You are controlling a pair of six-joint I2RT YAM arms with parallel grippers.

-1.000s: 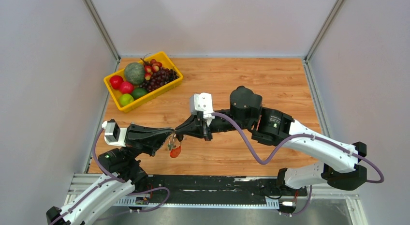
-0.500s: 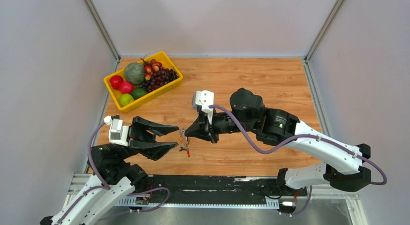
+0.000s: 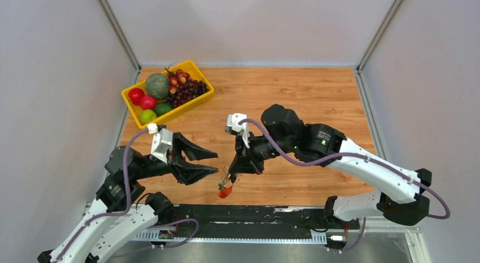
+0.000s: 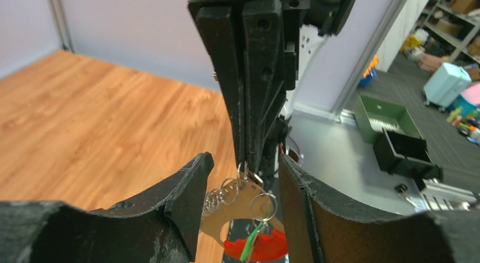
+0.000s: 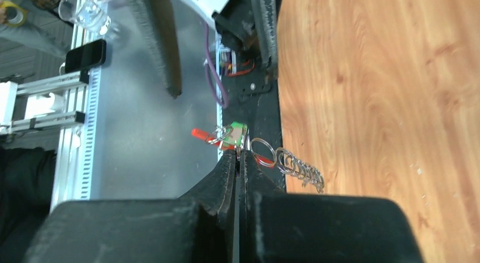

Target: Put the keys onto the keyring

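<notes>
The keyring (image 3: 225, 186) is a bunch of small metal rings with a red tag (image 3: 225, 192), and it hangs over the table's near edge. My right gripper (image 3: 233, 172) is shut on one ring at the top of the bunch. From the right wrist I see the keyring (image 5: 264, 152) at the tips of my right gripper (image 5: 238, 154), with a coil of rings (image 5: 300, 169) and a green bit (image 5: 235, 133). My left gripper (image 3: 215, 163) is open just left of the bunch. In the left wrist view the keyring (image 4: 244, 189) dangles between the spread fingers of that left gripper (image 4: 243, 186), touching neither. I cannot pick out separate keys.
A yellow basket (image 3: 170, 118) of fruit stands at the back left of the wooden table. A black rail (image 3: 255, 215) runs along the near edge below the bunch. Grey walls close in both sides and the back.
My left gripper has opened and let go of the bunch, then moved down and swung right. The right gripper has carried the keyring down toward the near edge.
</notes>
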